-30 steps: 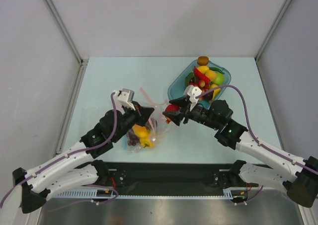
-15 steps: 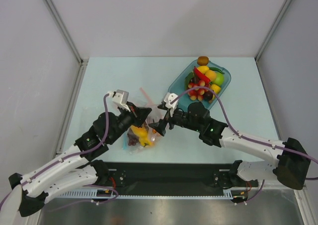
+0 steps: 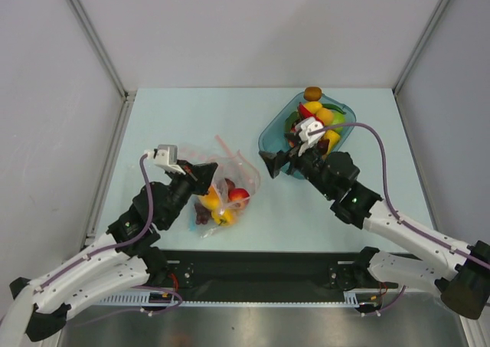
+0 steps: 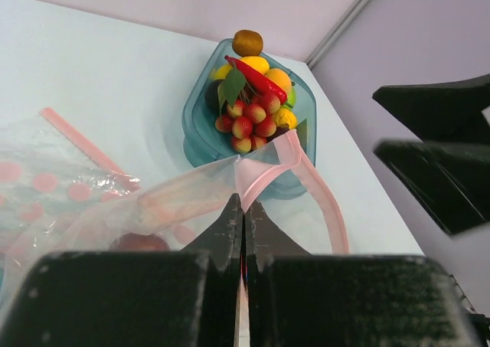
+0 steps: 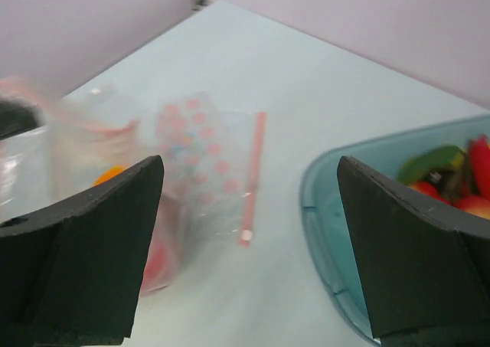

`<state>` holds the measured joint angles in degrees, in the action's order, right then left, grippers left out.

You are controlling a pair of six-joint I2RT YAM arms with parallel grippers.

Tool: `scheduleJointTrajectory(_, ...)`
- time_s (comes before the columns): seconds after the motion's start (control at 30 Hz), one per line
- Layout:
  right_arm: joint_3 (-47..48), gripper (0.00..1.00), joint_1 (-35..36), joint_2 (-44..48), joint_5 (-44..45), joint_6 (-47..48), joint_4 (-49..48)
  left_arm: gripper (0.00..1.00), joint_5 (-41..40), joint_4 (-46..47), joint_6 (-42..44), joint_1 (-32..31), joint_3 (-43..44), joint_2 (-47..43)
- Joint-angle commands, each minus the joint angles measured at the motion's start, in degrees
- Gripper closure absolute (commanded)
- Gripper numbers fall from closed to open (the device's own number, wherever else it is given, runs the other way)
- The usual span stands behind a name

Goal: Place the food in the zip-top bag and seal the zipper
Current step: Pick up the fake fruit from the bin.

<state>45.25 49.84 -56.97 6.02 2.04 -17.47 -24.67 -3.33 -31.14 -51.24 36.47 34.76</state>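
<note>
The clear zip-top bag (image 3: 227,184) lies left of centre with a red round fruit (image 3: 239,196), a yellow pepper (image 3: 213,202) and purple grapes (image 3: 203,215) inside. My left gripper (image 3: 202,171) is shut on the bag's mouth edge; in the left wrist view (image 4: 243,206) its jaws pinch the pale pink zipper (image 4: 269,163) and hold the mouth up. My right gripper (image 3: 276,163) is open and empty between the bag and the teal dish (image 3: 269,135). In the right wrist view (image 5: 249,162) the bag (image 5: 191,155) lies ahead on the left.
The teal dish holds more food (image 3: 318,119): red chilli, lychees, yellow and orange fruits, a kiwi at its far end. It also shows in the left wrist view (image 4: 200,129) and the right wrist view (image 5: 329,232). White walls enclose the table.
My right gripper carried the red fruit to the bag's mouth, let it go inside, and drew back right toward the dish, now open. My left gripper shifted left with the bag edge.
</note>
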Motion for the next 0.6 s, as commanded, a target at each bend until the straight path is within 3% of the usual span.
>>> scheduleJointTrajectory(0.0,1.33,0.00,-6.67,-0.86,4.18,-7.12,3.76,1.00,-2.49,3.16,-0.95,0.09,-1.04,-0.05)
scheduleJointTrajectory(0.37,2.72,0.00,-22.93,-5.86,4.79,-15.23,10.78,1.00,-9.43,7.64,1.34,0.09,-3.51,1.89)
scheduleJointTrajectory(0.57,10.81,0.00,-25.24,-15.09,4.35,-5.74,23.62,1.00,-8.65,8.70,1.08,0.09,-4.74,0.04)
